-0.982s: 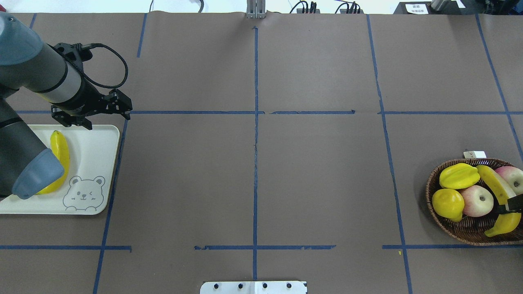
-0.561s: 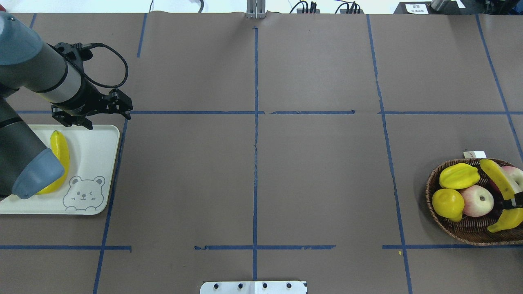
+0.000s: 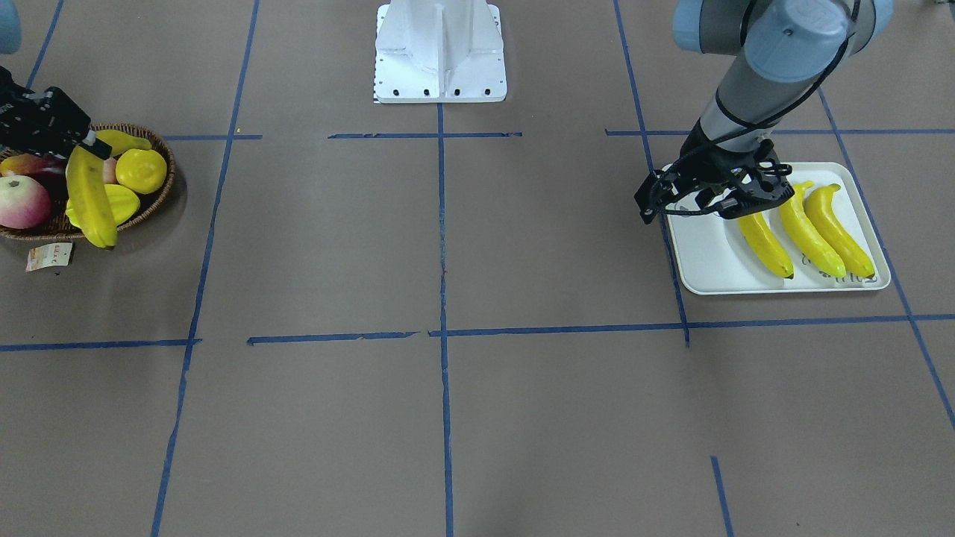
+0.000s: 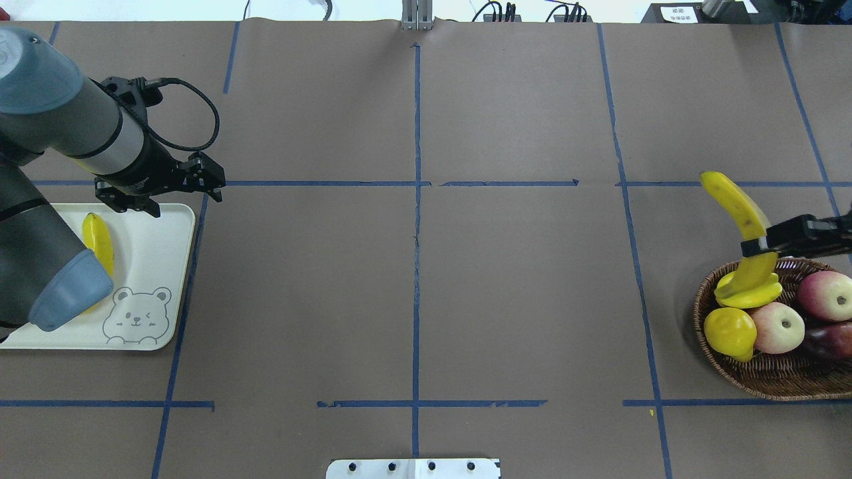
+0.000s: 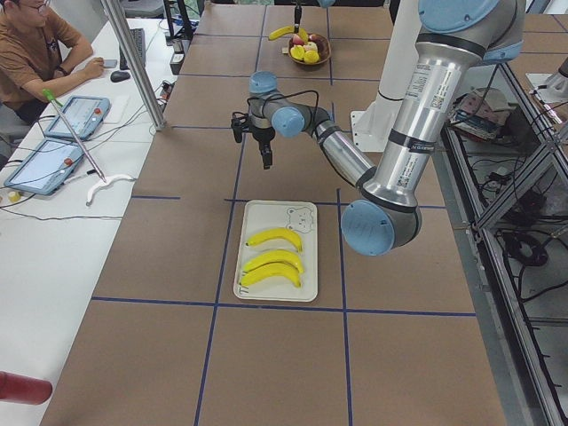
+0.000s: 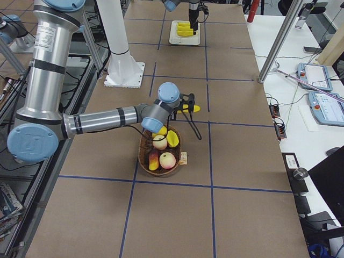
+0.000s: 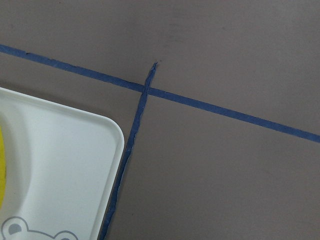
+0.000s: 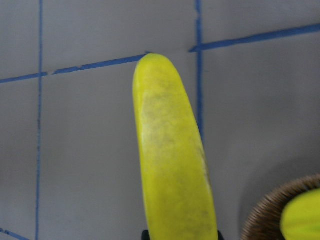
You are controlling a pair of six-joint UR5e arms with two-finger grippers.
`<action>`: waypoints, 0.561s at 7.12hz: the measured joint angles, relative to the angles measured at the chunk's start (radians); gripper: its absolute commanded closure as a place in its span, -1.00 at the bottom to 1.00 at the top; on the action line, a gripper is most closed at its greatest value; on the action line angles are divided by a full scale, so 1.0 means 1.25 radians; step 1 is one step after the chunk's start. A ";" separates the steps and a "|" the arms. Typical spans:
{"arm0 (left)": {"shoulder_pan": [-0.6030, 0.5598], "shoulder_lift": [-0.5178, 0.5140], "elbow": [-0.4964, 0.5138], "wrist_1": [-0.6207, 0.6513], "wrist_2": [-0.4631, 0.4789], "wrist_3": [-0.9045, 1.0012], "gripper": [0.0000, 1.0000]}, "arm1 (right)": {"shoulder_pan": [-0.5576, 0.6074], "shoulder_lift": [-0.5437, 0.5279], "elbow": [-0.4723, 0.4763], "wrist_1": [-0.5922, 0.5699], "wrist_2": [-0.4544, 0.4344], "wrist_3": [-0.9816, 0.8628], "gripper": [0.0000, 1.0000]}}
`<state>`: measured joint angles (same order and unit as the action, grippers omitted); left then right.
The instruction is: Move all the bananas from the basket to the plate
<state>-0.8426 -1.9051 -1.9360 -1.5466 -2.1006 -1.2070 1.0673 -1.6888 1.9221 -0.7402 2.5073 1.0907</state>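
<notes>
My right gripper [image 4: 755, 247] is shut on a long yellow banana [image 4: 737, 207], which hangs in the air over the far-left rim of the wicker basket [image 4: 704, 332]. In the right wrist view the banana [image 8: 172, 165] fills the middle, with the basket rim [image 8: 272, 215] at the lower right. Three bananas [image 3: 809, 235] lie side by side on the white bear-face plate [image 3: 701, 261]. My left gripper [image 3: 712, 200] hovers over the plate's corner nearest the table centre, open and holding nothing. The left wrist view shows that plate corner [image 7: 75, 150].
The basket also holds a yellow starfruit [image 4: 752, 294], a lemon [image 4: 729, 330] and apples [image 4: 775, 326]. A paper tag [image 3: 48, 256] lies beside it. The robot's white base [image 3: 440, 52] stands at the table's near edge. A person [image 5: 35, 53] sits at a side desk.
My right gripper has lifted the banana up out of the basket and carried it toward the far-left rim. The left arm has shifted slightly toward the table centre.
</notes>
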 measured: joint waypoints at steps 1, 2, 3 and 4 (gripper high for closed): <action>0.003 -0.011 0.001 -0.001 -0.001 0.000 -0.99 | -0.034 0.092 -0.003 -0.052 -0.007 0.003 0.98; 0.011 -0.034 0.005 -0.005 -0.002 0.000 -0.99 | -0.080 0.180 -0.007 -0.109 -0.032 0.004 0.98; 0.025 -0.064 0.016 -0.022 -0.003 0.000 -0.99 | -0.132 0.258 -0.013 -0.169 -0.076 0.006 0.97; 0.034 -0.090 0.034 -0.065 -0.003 -0.001 -0.99 | -0.193 0.339 -0.026 -0.233 -0.137 0.011 0.96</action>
<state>-0.8003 -2.0176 -1.8929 -1.6282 -2.1049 -1.2087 0.8260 -1.2656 1.8902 -1.0315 2.3361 1.1043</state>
